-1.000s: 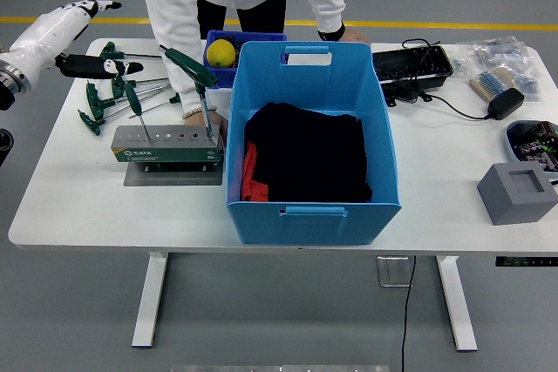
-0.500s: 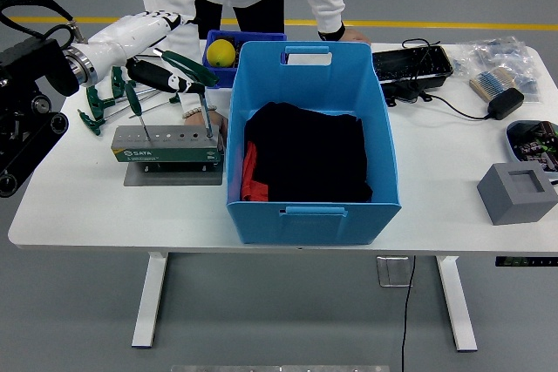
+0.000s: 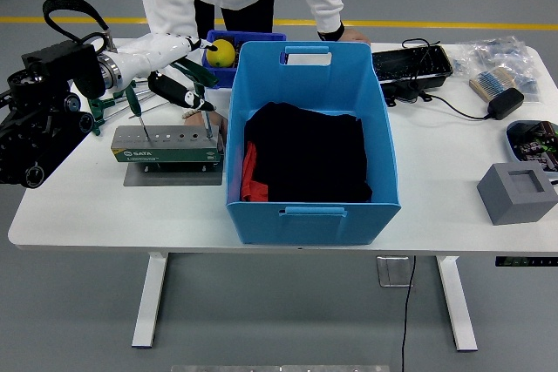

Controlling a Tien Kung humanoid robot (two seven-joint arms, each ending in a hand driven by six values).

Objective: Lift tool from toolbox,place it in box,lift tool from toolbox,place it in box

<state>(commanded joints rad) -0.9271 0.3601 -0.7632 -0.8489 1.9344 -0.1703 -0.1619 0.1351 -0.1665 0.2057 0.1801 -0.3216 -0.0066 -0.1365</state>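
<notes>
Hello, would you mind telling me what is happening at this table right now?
The left robot hand is reaching over the grey tool stand toward a green-handled T-wrench standing in it; whether it grips the wrench yet is unclear. The blue box beside the stand holds dark cloth, and no tool is visible in it. A person in white stands at the far side, one hand on the table behind the box. The right arm is out of view.

Left hand (image 3: pixel 179 84) outstretched over the table, fingers loosely extended.
</notes>
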